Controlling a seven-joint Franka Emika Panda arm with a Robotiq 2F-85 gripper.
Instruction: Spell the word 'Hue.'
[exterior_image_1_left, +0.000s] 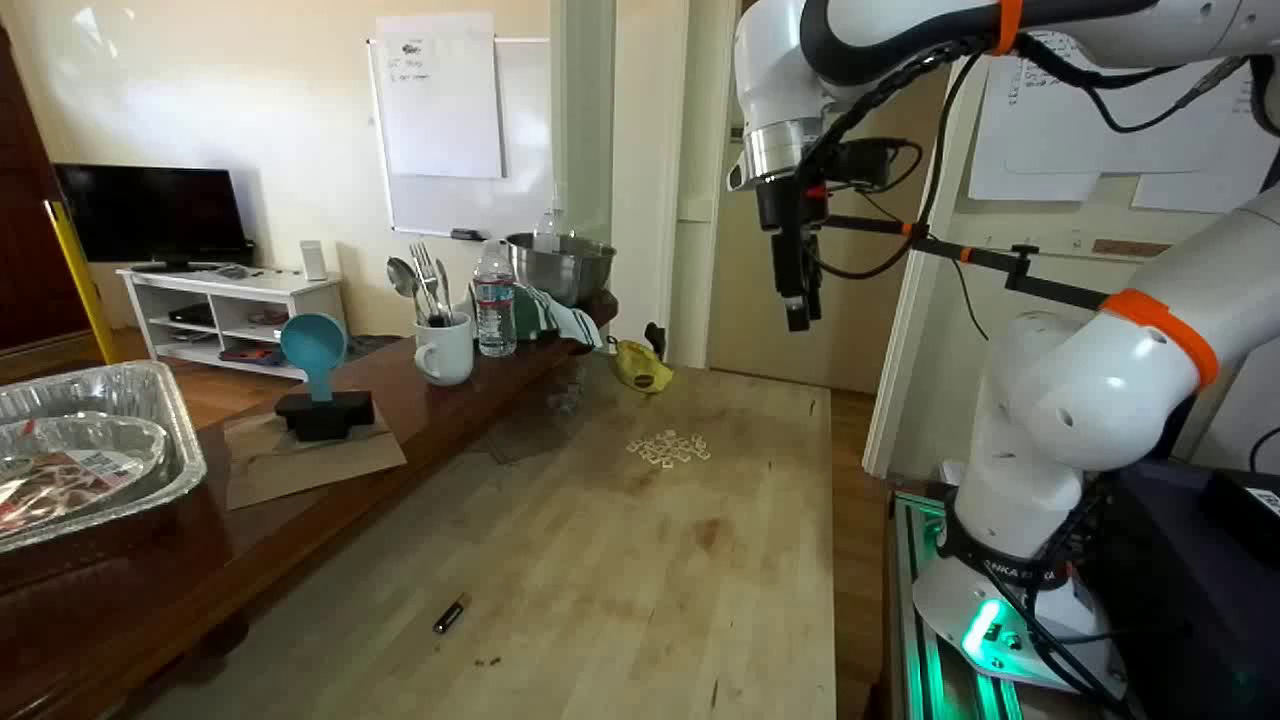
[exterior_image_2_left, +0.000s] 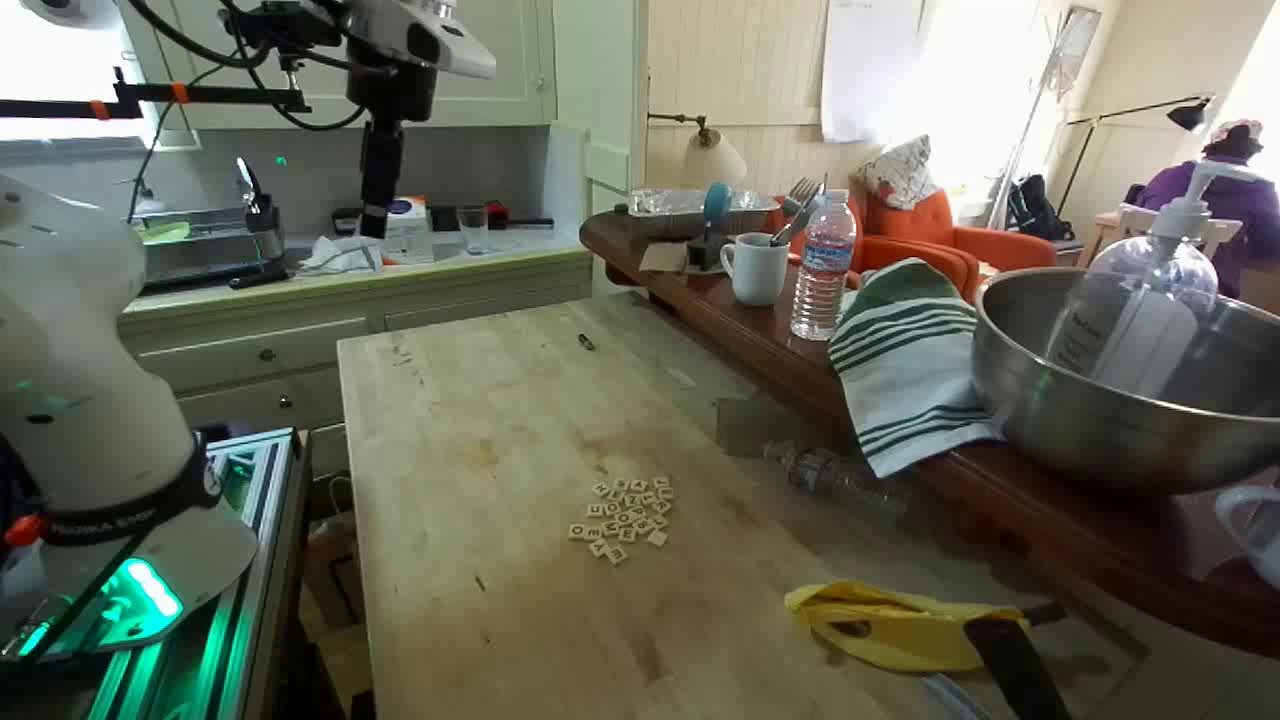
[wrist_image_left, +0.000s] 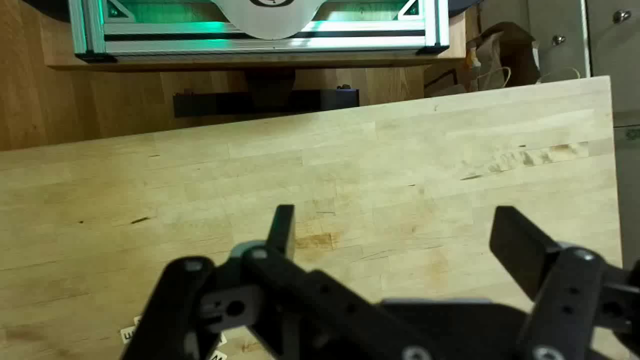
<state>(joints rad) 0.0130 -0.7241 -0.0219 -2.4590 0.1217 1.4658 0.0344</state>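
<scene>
One gripper (wrist_image_left: 395, 225) hangs well above one wooden table (exterior_image_2_left: 480, 600), and in the wrist view its two fingers (wrist_image_left: 283, 232) stand wide apart, tabletop showing between them. On that table, in both exterior views, lies one loose cluster of pale letter tiles (exterior_image_2_left: 624, 518), about twenty by my count, turned at various angles; they sit too close for an exact figure, and I cannot tell which ones touch. At least three tiles show partly past the gripper in the wrist view. The same table bears one battery (exterior_image_1_left: 450, 614), well apart from the cluster, and one yellow object (exterior_image_2_left: 900, 625). Along one dark wooden counter (exterior_image_1_left: 430, 420) are one white mug (exterior_image_1_left: 447, 352) with several utensils (exterior_image_1_left: 430, 280) in it, one upright water bottle (exterior_image_1_left: 496, 310), one steel bowl (exterior_image_2_left: 1050, 420) with one pump bottle (exterior_image_2_left: 1130, 335) inside, one striped towel (exterior_image_2_left: 905, 375) by the bowl, and one blue item (exterior_image_1_left: 314, 345) on one black base (exterior_image_1_left: 325, 415). One large foil tray (exterior_image_1_left: 182, 435) there holds one smaller foil pan (exterior_image_1_left: 140, 428).
</scene>
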